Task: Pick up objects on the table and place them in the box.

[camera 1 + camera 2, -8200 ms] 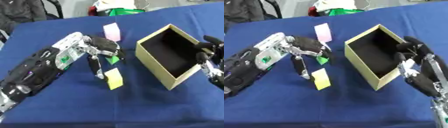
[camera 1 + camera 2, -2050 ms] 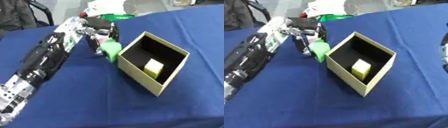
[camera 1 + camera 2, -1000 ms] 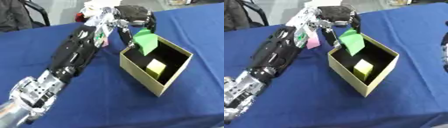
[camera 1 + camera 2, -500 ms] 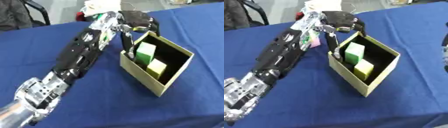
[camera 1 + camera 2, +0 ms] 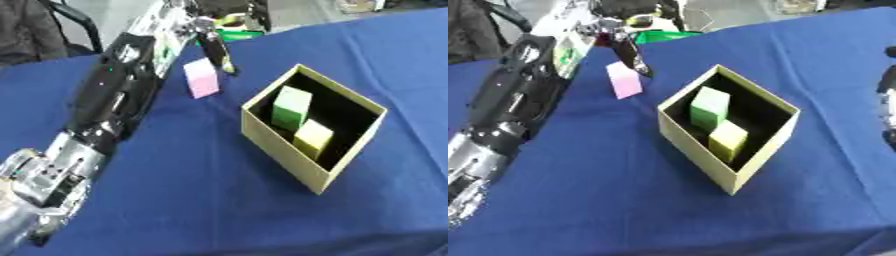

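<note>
Two blocks, green (image 5: 290,107) and yellow (image 5: 312,138), already sit in the box (image 5: 289,156), so the left robot hand (image 5: 213,44), fingers straight and empty, hangs at one o'clock of the pink block (image 5: 201,77) on the desk (image 5: 175,200).

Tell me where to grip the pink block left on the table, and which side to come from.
Take the pink block across its two broad upright faces, coming down from above. It stands on end on the blue cloth, clear of the box, so its top is free. The left hand already hangs just behind it, fingers nearly level, and looks best placed.
</note>
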